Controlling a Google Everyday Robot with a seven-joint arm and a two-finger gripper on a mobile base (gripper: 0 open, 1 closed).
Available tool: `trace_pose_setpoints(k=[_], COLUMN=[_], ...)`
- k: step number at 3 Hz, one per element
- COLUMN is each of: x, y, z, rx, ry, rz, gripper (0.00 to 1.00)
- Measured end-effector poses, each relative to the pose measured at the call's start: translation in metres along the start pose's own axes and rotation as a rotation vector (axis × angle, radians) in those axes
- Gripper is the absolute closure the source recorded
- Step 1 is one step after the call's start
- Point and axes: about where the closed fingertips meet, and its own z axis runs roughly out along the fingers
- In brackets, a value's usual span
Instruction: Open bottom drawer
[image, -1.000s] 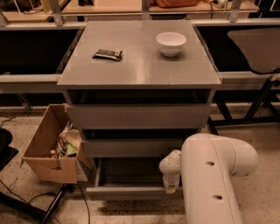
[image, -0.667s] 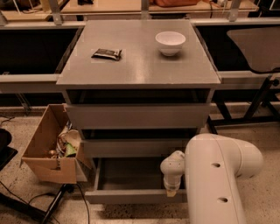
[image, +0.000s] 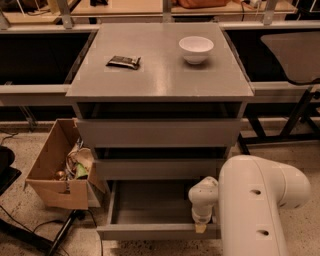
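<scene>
The grey cabinet (image: 160, 65) has three drawers. The bottom drawer (image: 150, 231) stands pulled out toward me, its plain grey tray interior (image: 150, 202) showing. My gripper (image: 201, 226) hangs down from the white arm (image: 255, 200) at the drawer's front edge, right of centre, touching or just behind the front panel. The top drawer (image: 159, 132) and middle drawer (image: 159, 168) are pushed in further, each with a dark gap above it.
A white bowl (image: 196, 49) and a dark snack packet (image: 123, 61) lie on the cabinet top. A cardboard box (image: 55, 172) with trash stands on the floor left of the cabinet. Dark cables (image: 30, 235) run over the floor at lower left. Table frames stand behind and right.
The bottom drawer has slid further out toward me, and the arm with the gripper has drawn back along with it.
</scene>
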Motion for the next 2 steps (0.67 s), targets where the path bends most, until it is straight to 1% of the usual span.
trace_pose_setpoints(k=[1,2], x=[0.0188,0.0184], y=[0.0277,0.0266], z=[0.0068,0.0066], rx=[-0.056,-0.056], ry=[-0.009,-0.009], rz=[0.03,0.03], gripper=[1.0,1.0])
